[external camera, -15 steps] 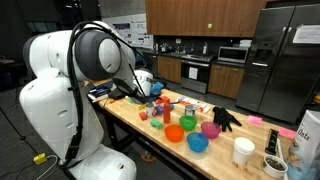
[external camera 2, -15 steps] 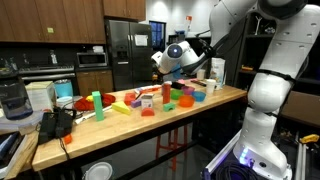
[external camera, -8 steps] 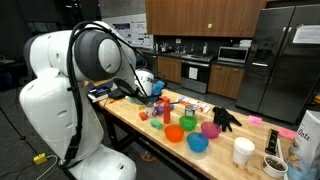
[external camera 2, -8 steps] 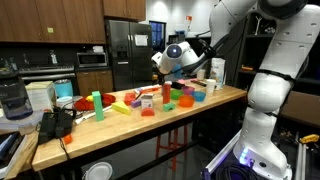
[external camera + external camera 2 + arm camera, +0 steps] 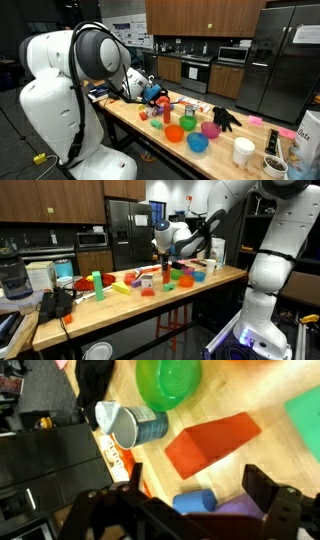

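Jaws stand wide apart and empty on the gripper (image 5: 190, 510), which hangs above the wooden table (image 5: 235, 400) and touches nothing. Directly below it in the wrist view lies a small blue cylinder (image 5: 196, 501), just beside a purple block (image 5: 238, 510), with a red wedge (image 5: 212, 443) near. Farther off are a green bowl (image 5: 168, 382), a metal cup (image 5: 130, 425) standing upright, and a black glove (image 5: 97, 382).
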Tool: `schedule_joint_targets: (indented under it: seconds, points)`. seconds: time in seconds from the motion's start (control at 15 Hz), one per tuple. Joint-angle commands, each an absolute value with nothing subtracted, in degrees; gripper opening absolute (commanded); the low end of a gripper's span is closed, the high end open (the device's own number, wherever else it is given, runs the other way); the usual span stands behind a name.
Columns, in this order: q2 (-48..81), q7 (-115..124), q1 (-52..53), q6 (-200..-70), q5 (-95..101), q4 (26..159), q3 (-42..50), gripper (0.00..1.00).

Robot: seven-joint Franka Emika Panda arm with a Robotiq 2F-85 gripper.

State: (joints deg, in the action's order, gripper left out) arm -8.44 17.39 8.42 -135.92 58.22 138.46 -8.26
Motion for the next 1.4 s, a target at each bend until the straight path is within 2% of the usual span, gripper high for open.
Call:
schedule_joint_targets:
  seconds: [0.0,0.73,1.0,1.13,1.33]
  points:
    - [-9.5,12.6,9.5,-129.2,47.7,137.5,-9.5,1.0]
    - [-9.4,14.9,9.2,-128.4,38.5,135.3,-10.7,1.0]
    - [-9.7,15.6,8.6,-131.2,40.6,135.9,-10.9,1.0]
    - [-9.8,16.6,8.1,-133.4,44.8,136.3,-11.0,0.74]
    - [-9.8,17.9,7.9,-135.8,48.7,136.5,-10.7,0.52]
